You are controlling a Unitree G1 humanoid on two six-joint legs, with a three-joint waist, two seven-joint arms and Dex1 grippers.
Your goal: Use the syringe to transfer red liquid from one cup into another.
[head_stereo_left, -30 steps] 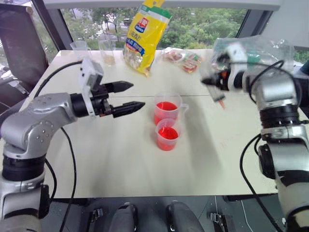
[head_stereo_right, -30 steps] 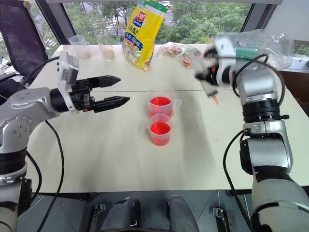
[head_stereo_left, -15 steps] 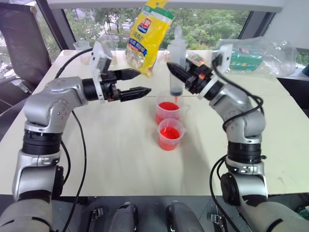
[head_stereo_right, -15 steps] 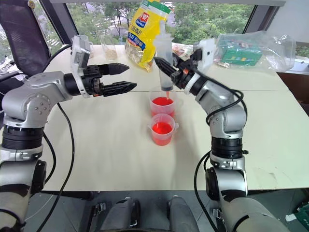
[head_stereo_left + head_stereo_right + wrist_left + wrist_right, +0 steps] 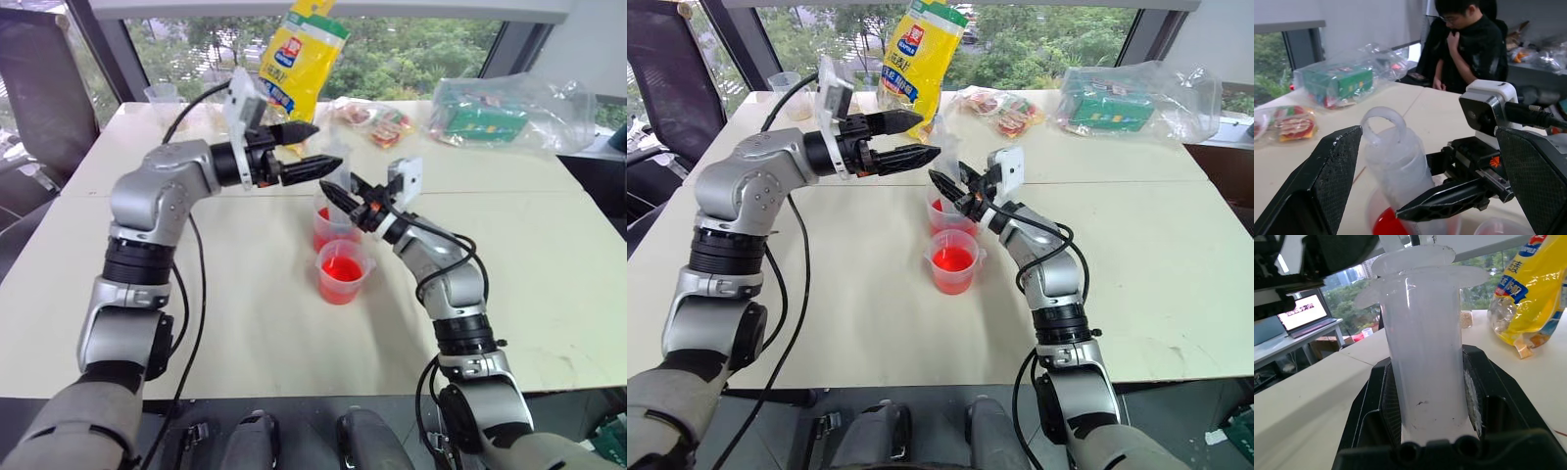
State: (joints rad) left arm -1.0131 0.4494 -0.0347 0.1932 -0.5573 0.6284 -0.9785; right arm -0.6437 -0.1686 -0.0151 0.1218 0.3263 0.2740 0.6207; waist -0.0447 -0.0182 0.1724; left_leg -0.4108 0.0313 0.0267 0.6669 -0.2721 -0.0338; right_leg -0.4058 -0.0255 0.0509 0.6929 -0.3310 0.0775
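The right gripper (image 5: 955,188) clamps the syringe (image 5: 1422,352) upright over the handled cup (image 5: 331,230) of red liquid (image 5: 323,238). The left gripper (image 5: 315,149), fingers spread, flanks the plunger ring. The smaller cup (image 5: 341,271) sits just in front; bare table (image 5: 245,323) lies nearer.

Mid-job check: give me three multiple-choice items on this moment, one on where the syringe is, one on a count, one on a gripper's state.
1. The syringe stands over:
A. the handled cup
B. the yellow bag
C. the table edge

2. Cups with red liquid near the grippers:
A. one
B. two
C. four

3. The left gripper is:
A. shut on a cup
B. open
C. shut on the syringe

Answers: 1 A, its tip points into that cup; 2 B, the handled cup and the smaller cup; 3 B, its fingers stand apart either side of the plunger ring.
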